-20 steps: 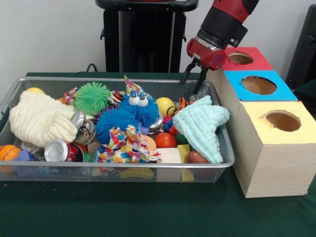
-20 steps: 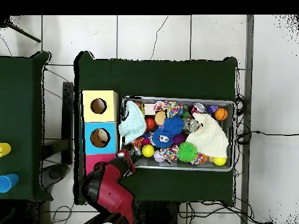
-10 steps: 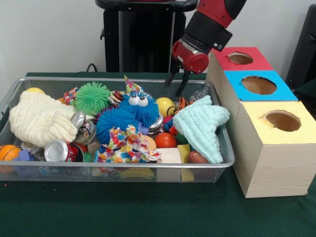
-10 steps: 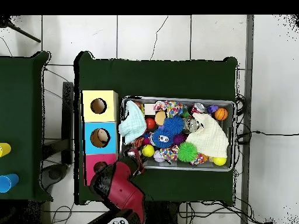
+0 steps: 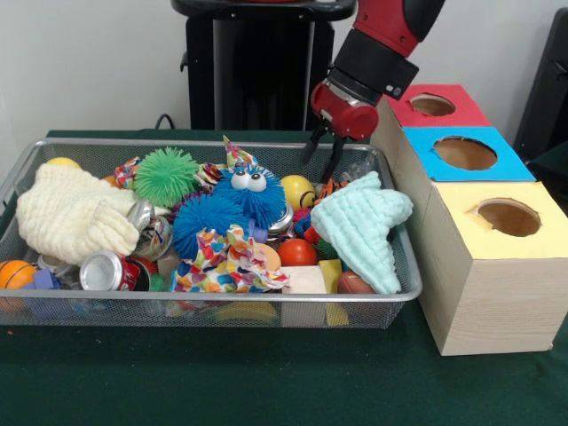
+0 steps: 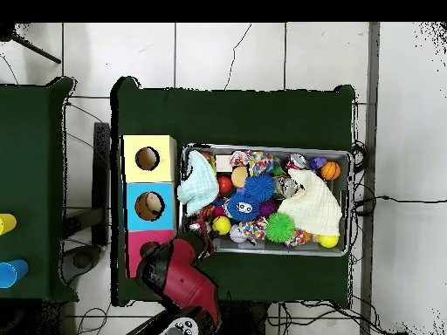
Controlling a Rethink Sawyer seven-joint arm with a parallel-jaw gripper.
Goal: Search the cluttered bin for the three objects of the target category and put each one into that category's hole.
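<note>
My gripper (image 5: 318, 169) hangs open and empty over the back right corner of the wire bin (image 5: 222, 297), just above a yellow ball (image 5: 296, 190) and beside the mint cloth (image 5: 362, 224). In the overhead view the gripper (image 6: 200, 234) sits at the bin's lower left corner. In the bin lie a blue fuzzy toy with eyes (image 5: 251, 191), a green spiky ball (image 5: 166, 175), a cream knitted cloth (image 5: 71, 213), a red ball (image 5: 297, 252), a can (image 5: 105, 271) and a patterned cloth (image 5: 229, 262). Three boxes stand to the right, each with a hole: red (image 5: 432, 105), blue (image 5: 465, 153), yellow (image 5: 508, 216).
An orange ball (image 5: 15, 273) lies at the bin's front left corner. The boxes press against the bin's right side. A black stand (image 5: 257, 67) rises behind the bin. Green cloth (image 5: 266, 382) covers the table in front.
The gripper swung left from the corner of the red box to over the bin's back right corner, then dropped slightly. It has stayed open and empty. The objects have not moved.
</note>
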